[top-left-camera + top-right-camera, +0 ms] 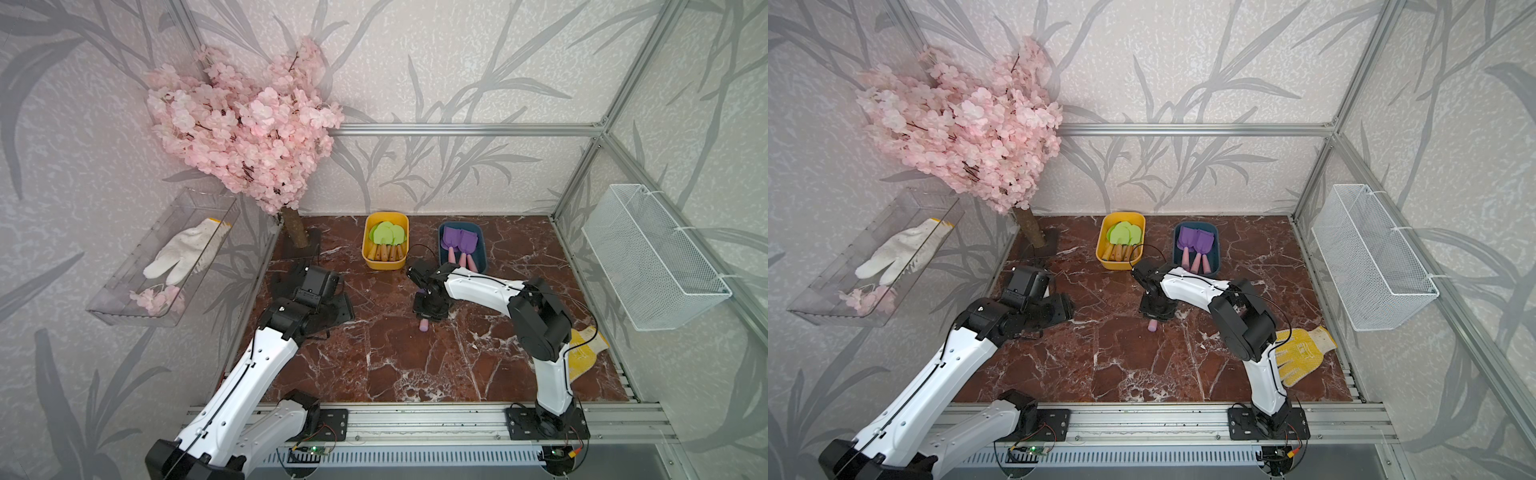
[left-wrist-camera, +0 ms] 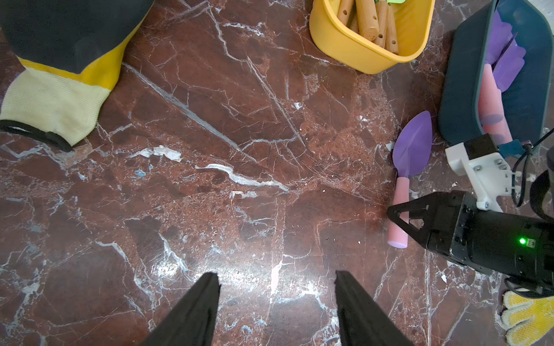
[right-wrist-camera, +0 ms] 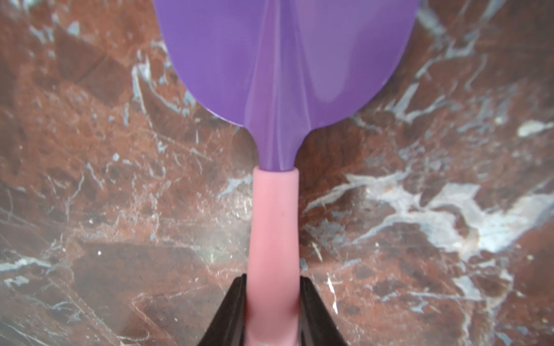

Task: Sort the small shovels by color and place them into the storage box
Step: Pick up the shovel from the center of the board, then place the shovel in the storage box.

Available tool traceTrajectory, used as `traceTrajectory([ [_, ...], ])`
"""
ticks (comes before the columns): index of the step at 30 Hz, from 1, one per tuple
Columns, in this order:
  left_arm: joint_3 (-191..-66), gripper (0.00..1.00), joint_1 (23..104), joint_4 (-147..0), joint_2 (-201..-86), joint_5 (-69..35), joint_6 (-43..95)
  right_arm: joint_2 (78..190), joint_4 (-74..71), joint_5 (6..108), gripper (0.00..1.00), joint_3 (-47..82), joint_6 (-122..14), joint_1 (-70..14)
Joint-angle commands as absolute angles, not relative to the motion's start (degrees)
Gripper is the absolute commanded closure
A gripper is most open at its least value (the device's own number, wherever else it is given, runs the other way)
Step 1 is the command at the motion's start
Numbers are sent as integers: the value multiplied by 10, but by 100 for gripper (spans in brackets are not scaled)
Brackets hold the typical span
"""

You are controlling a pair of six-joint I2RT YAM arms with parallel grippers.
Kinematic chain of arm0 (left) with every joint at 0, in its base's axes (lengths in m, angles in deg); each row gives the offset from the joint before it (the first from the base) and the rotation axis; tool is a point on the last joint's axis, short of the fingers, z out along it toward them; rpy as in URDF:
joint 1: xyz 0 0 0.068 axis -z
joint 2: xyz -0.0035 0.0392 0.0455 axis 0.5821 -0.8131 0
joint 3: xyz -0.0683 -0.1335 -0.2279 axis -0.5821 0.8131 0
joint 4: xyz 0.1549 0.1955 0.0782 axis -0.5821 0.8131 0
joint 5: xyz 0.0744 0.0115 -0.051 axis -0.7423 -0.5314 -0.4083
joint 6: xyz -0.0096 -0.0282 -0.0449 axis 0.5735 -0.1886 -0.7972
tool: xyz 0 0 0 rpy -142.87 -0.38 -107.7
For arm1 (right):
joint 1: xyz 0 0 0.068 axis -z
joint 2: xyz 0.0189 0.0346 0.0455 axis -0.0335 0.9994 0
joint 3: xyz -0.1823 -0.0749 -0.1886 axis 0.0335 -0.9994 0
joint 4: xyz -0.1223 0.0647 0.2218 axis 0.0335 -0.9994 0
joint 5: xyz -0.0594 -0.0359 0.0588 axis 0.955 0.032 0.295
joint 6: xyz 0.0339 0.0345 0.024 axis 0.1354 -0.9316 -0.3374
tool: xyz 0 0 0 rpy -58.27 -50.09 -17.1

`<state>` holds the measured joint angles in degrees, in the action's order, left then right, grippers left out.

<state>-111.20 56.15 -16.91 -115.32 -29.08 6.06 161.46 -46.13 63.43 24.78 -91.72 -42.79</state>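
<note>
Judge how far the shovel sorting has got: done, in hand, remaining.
Done: green shovels sit in the yellow box, purple shovels in the blue box. In hand: right gripper shut on the loose purple shovel on the table. Left: lifting it into the blue box.

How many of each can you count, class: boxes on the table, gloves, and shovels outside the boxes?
Boxes on the table: 2 (yellow box, blue box)
Gloves: 3 (white glove, yellow glove, black-and-yellow glove)
Shovels outside the boxes: 1 (purple shovel)
Total: 6
</note>
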Motion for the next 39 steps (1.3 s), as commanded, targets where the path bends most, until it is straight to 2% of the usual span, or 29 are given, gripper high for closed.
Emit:
traceTrajectory([
  [1, -1131, 35, 559, -154, -1145, -295, 58, 1572, -489, 638, 77, 239, -890, -437],
  [12, -1133, 35, 559, -150, -1146, -293, 58, 1447, -543, 646, 77, 182, -818, -437],
  [22, -1138, 35, 559, -164, -1156, -291, 56, 1339, -635, 713, 81, 194, -748, -420],
  [30, -1144, 35, 559, -171, -1166, -288, 57, 1338, -679, 716, 82, 271, -695, -334],
  [39, -1144, 35, 559, -179, -1179, -280, 60, 1408, -680, 721, 82, 370, -632, -236],
])
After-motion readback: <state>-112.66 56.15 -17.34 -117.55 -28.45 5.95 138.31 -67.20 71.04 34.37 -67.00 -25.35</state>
